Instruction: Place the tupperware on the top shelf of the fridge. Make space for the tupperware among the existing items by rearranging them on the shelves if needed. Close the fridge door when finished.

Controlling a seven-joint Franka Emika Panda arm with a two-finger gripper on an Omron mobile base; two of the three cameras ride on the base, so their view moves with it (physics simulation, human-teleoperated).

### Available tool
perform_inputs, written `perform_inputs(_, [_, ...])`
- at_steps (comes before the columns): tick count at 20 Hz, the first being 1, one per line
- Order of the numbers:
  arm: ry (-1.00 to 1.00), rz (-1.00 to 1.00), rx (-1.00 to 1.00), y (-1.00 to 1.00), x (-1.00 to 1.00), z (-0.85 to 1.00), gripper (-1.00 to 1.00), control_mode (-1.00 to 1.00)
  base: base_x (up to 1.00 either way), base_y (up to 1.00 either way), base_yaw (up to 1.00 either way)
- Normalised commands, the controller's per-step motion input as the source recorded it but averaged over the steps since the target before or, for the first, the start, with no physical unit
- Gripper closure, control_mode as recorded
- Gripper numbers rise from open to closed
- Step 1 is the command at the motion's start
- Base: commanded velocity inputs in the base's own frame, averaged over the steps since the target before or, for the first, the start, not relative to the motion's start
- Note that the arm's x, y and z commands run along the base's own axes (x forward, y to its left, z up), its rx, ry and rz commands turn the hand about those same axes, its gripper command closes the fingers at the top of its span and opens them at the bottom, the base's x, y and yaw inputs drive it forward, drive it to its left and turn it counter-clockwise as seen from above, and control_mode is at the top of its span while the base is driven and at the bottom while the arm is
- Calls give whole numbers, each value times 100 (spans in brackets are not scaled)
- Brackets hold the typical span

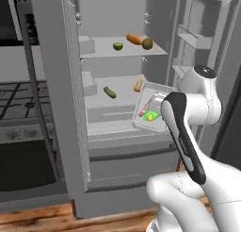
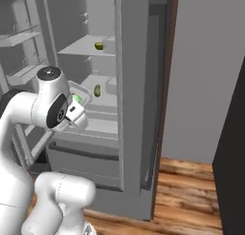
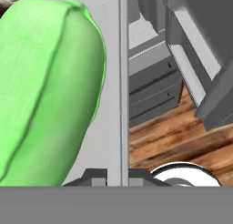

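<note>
Left base view: tall grey open fridge [image 1: 61, 108], its pale top shelf [image 1: 101, 51] crowded toward the right edge. Gripper [image 1: 162, 114] clamped on the light-grey plastic tupperware [image 1: 151, 107], tilted before the lower shelf; risk of clipping produce or slipping.

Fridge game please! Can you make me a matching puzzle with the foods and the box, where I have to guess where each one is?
Things:
1. carrot
2. cucumber
3. tupperware
4. fridge door

Places or states:
A. swung wide open
B. lying on the lower shelf
C. held up in front of the open fridge, tilted
D. lying on the top shelf, beside a round brown-green fruit

Right pairs: 1-D, 2-B, 3-C, 4-A
</note>
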Motion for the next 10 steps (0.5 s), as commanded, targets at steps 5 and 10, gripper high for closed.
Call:
perform_inputs(5, [0,0,0,0,0,0,100,100,100,0,0])
perform_inputs(10, [0,0,0,0,0,0,100,100,96,8,-6])
